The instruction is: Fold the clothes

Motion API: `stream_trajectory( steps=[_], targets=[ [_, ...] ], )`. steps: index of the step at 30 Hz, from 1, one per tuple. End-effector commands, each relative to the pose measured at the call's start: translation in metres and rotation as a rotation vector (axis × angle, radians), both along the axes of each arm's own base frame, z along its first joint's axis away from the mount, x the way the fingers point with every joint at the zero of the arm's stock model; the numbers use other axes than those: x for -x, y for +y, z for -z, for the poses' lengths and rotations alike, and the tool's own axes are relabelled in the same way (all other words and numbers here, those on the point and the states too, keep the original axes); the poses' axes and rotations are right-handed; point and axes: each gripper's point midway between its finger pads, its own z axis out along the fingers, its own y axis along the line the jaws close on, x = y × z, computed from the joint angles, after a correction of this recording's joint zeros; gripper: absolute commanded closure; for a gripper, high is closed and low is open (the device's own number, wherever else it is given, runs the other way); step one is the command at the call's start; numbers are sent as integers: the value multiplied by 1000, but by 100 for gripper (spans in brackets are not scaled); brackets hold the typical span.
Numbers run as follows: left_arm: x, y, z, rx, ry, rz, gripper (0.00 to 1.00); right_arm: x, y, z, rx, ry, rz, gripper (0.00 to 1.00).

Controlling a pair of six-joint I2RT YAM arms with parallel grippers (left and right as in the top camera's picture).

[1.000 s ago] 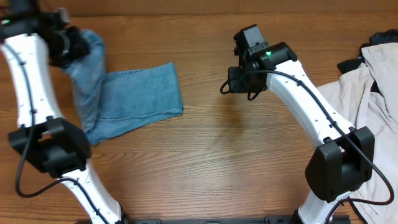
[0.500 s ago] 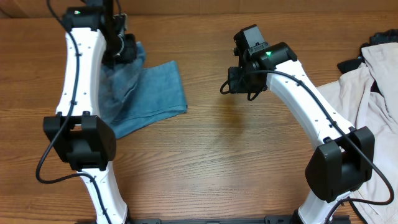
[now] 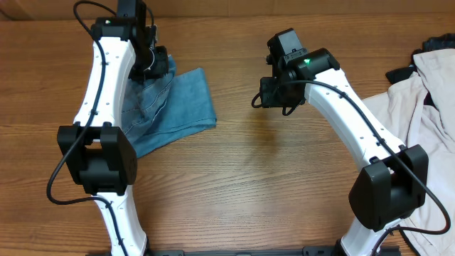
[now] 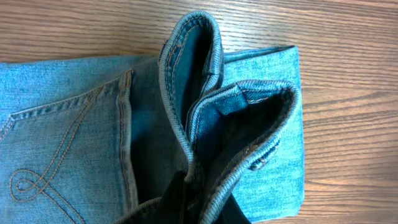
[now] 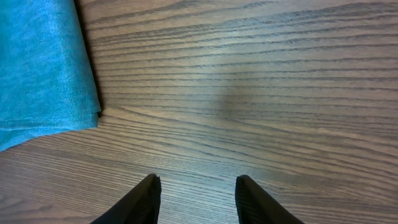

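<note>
The light blue jeans [image 3: 174,107] lie folded on the left of the wooden table. My left gripper [image 3: 153,62] is shut on the jeans' waistband at their far edge and holds it raised. In the left wrist view the waistband [image 4: 236,118] stands up in a loop between my fingers [image 4: 202,205], with a stitched back pocket [image 4: 56,155] at the left. My right gripper [image 3: 264,96] is open and empty above bare wood right of the jeans. The right wrist view shows its fingers [image 5: 198,199] apart and a jeans edge [image 5: 43,68] at top left.
A cream-beige garment [image 3: 426,99] lies at the right edge of the table, with a small black cloth [image 3: 402,72] beside it. My arms' bases stand at the near edge.
My left arm has swung right from the far left corner, carrying the jeans' waistband over the folded part. The right arm has not moved.
</note>
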Motion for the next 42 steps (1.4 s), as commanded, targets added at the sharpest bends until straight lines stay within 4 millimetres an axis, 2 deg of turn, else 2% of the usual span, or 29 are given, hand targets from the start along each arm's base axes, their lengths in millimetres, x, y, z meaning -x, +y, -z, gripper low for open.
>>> stream_trajectory(
  steps=[1,2,3,4,5,6,7,8,13,18,21,24,25,27,29,31,32,35,36,40,42],
  targets=[
    [-5,-41,-24,138,-66,12,96,-2,3,-8,-16,-17,-2,58],
    [-10,-54,-29,194,-90,19,95,-2,3,-7,-15,-15,-2,58],
    [-13,-63,-32,222,-106,30,89,-2,3,-7,-15,-14,-2,58],
    [-17,-75,-36,252,-132,52,69,-2,3,-6,-14,-13,-2,58],
    [-19,-81,-38,259,-142,63,54,-2,3,-6,-14,-11,-2,58],
    [-19,-87,-39,261,-149,76,28,-2,3,-5,-14,-10,-2,58],
    [-19,-91,-39,262,-153,85,15,-2,2,-5,-13,-9,-2,58],
    [-19,-95,-39,263,-155,92,12,-2,2,-5,-12,-8,-2,58],
    [-14,-98,-38,259,-142,106,7,-1,2,-5,-11,-4,-2,58],
    [-10,-76,-33,238,-108,80,7,3,5,-5,-24,9,-18,58],
    [4,-23,-22,179,-15,-32,4,12,32,-10,-133,15,-175,58],
    [13,2,-17,151,30,-87,2,17,53,-16,-198,-5,-283,58],
    [15,14,-16,125,38,-104,0,21,66,-19,-237,-14,-338,58],
    [15,31,-14,73,31,-116,0,27,80,-22,-276,-18,-386,58],
    [9,51,-14,7,4,-143,0,32,94,-21,-295,-19,-425,58],
    [-9,69,-18,-53,-79,-112,0,39,114,-12,-297,-11,-468,58],
    [-16,73,-20,-62,-111,-92,2,41,121,-7,-297,-7,-480,57],
    [-36,80,-23,-76,-189,-69,23,43,143,10,-302,-2,-515,57],
    [-41,82,-23,-79,-207,-67,26,42,151,16,-307,-1,-514,57],
    [-56,84,-10,-83,-231,-65,27,34,173,37,-328,-20,-512,57],
    [-62,85,8,-94,-216,-32,28,23,182,47,-346,-44,-493,57]
  ],
)
